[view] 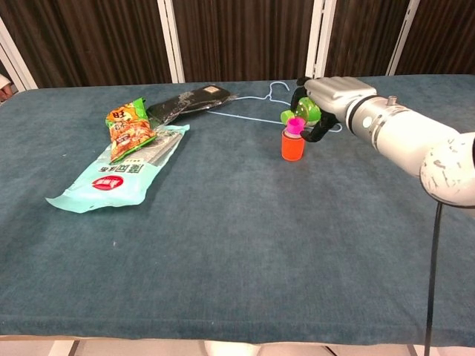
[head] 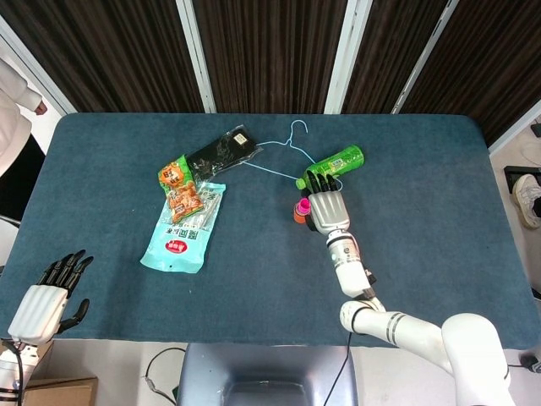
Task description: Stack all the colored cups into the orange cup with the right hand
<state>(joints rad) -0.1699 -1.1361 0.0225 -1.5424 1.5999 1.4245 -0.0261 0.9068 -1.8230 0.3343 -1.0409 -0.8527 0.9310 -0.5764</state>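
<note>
Dark curtains with pale uprights back a table [head: 423,254] covered in blue-green cloth. On it, largest first: a pale blue snack bag [view: 119,174] with a red oval logo whose writing is too small to read, a black packet [view: 189,101], an orange chip bag [view: 128,130], a green bottle [head: 338,162] on its side, a thin wire hanger [head: 283,152]. Near mid-table stands the orange cup [view: 292,145]; the pink cup [view: 295,124] sits in its mouth, the right hand [head: 327,208] open beside it. These cups look light, stiff and smooth, so likely slippery; best taken by the rim. Off the near corner, the left hand [head: 46,296] holds nothing, fingers apart
</note>
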